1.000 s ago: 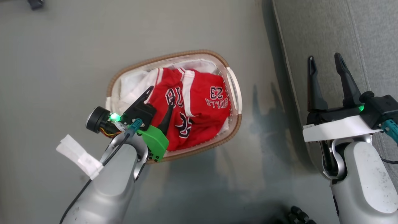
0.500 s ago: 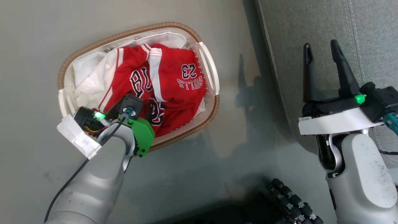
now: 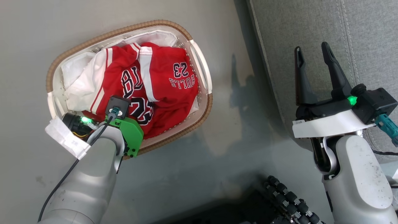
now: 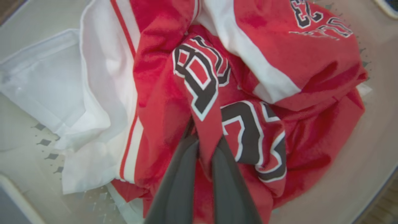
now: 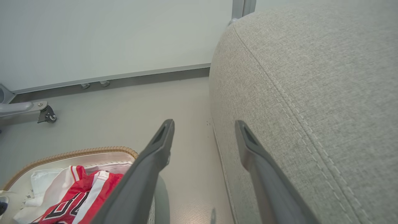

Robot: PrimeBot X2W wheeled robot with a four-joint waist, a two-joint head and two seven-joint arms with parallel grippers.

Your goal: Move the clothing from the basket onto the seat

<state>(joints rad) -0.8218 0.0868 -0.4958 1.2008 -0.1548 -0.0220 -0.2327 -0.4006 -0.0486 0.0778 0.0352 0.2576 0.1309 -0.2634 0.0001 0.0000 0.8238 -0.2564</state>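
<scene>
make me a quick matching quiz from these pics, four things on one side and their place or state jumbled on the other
1 left gripper
2 right gripper
3 clothing
4 basket

A on the floor beside the seat
B open, holding nothing
C heaped inside the basket
D shut on a red fold of the clothing

Pairs: 1-D, 2-B, 3-C, 4-A

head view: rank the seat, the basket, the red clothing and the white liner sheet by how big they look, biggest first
1 and 2. seat and basket: about alike here. The seat runs off the picture, so I won't rank them.
3. clothing
4. liner sheet, mostly hidden under the clothing
</scene>
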